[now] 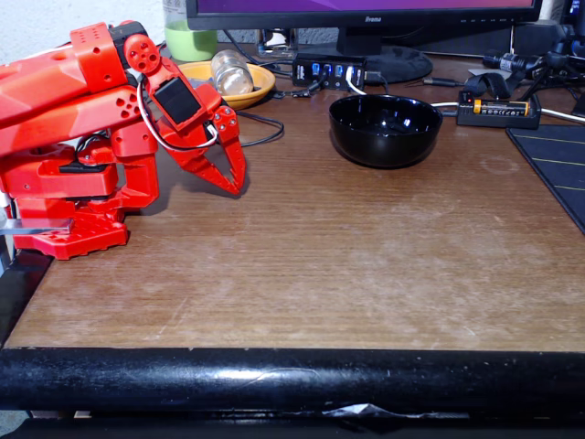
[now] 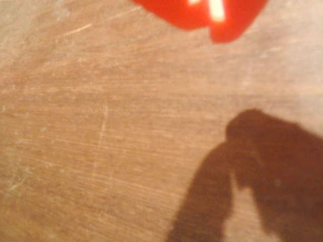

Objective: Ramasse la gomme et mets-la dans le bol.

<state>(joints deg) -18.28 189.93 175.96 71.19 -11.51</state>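
Red gripper (image 1: pixel 233 186) folded at the arm's base, fingertips together just above the table (image 1: pixel 366 265), well left of the black bowl (image 1: pixel 385 130); orange dish (image 1: pixel 228 84) behind-left of the bowl.

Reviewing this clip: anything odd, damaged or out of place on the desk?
A clear bulb-like object lies on its side in the orange dish, and the desk's black front edge looks torn near the bottom of the fixed view. The black bowl sits upright; the gripper hangs shut above bare wood.
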